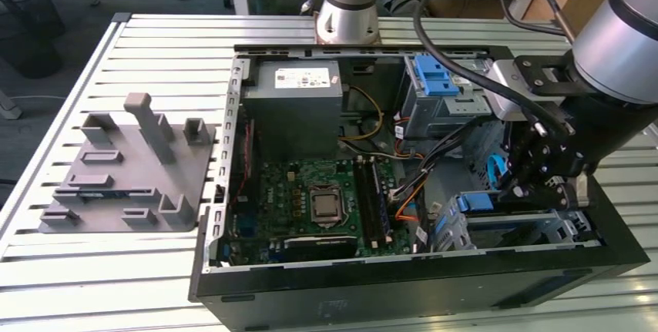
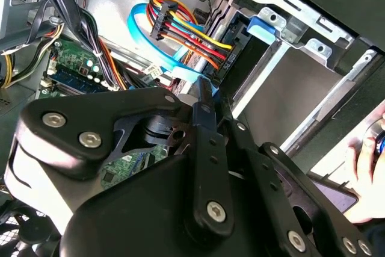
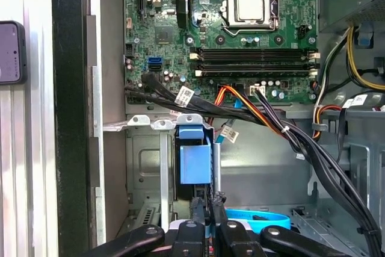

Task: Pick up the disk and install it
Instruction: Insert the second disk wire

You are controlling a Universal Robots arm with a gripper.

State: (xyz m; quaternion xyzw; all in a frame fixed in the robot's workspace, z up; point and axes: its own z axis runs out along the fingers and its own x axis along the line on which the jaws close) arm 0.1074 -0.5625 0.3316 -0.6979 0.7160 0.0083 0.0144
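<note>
Just beyond the jaws, the disk (image 3: 195,154)

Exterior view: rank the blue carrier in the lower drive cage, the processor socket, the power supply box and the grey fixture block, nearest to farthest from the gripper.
1. Blue carrier, in the lower cage beside the gripper.
2. Processor socket, mid-motherboard, toward the exterior view's left.
3. Power supply box, upper part of the case.
4. Fixture block, outside the case, far left.
</note>
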